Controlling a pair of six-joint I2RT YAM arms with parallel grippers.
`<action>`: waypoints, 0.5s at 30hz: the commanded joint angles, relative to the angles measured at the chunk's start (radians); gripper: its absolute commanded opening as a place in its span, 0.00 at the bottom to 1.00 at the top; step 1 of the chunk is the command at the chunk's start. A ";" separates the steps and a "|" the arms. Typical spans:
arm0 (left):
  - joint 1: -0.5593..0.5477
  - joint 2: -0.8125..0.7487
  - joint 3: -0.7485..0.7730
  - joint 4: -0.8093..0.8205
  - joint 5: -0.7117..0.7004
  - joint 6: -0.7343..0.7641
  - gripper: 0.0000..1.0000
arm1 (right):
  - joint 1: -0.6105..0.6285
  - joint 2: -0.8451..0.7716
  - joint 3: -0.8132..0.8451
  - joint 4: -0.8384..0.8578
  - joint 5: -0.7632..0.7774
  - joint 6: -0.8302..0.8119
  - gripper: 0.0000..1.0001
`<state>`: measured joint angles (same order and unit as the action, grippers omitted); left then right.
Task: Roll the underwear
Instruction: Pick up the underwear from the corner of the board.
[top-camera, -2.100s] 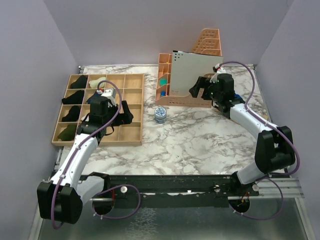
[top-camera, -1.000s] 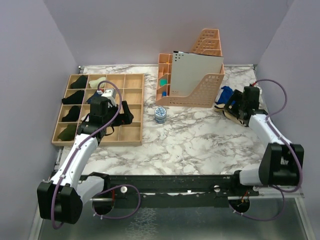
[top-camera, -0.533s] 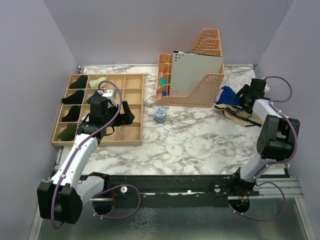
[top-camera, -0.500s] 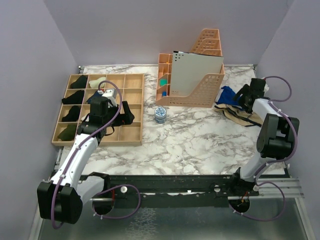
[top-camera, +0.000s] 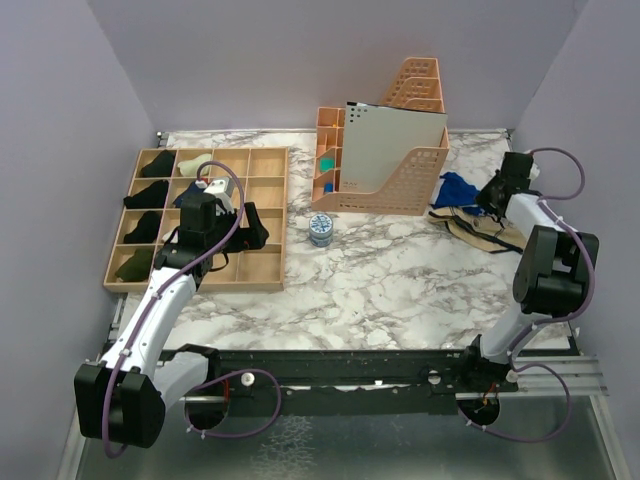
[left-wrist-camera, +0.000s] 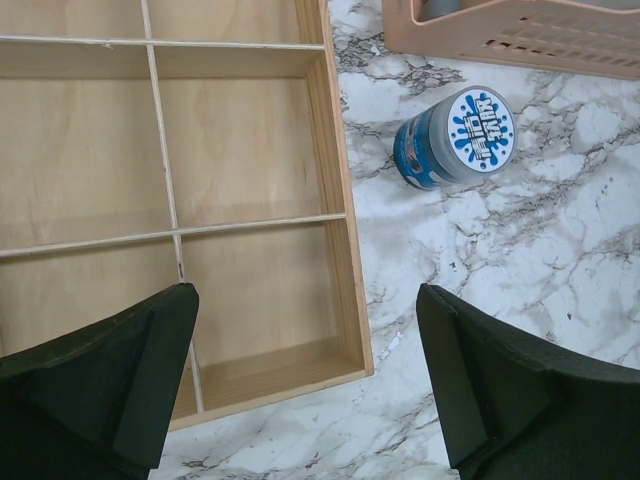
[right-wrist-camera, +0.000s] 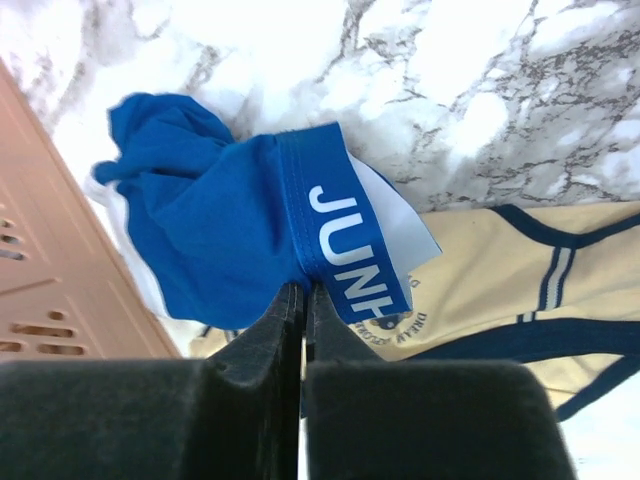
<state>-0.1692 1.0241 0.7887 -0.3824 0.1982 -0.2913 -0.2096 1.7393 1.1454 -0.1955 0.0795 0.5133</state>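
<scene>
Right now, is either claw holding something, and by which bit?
The right claw pinches the blue underwear by its waistband; the left claw is open, holding nothing.

White-shelled arms, chunky black joint housings, looping purple cables; matte black wedge-shaped pincer fingers

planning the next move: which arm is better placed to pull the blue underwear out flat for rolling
Right. The right claw is shut on the blue underwear by its waistband, beside the tan garment. The left claw hangs open over the wooden tray, across the table.
</scene>
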 joint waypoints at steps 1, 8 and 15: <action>0.008 -0.012 -0.008 0.016 0.022 0.008 0.99 | -0.005 -0.033 0.073 -0.041 -0.051 -0.031 0.00; 0.008 -0.026 -0.011 0.017 0.015 -0.001 0.99 | -0.006 -0.344 0.135 -0.154 -0.068 -0.107 0.01; 0.008 -0.039 -0.013 0.017 -0.006 -0.002 0.99 | -0.006 -0.635 0.091 -0.289 -0.177 -0.131 0.00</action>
<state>-0.1692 1.0096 0.7883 -0.3824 0.1974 -0.2920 -0.2096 1.2003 1.2514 -0.3550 0.0044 0.4248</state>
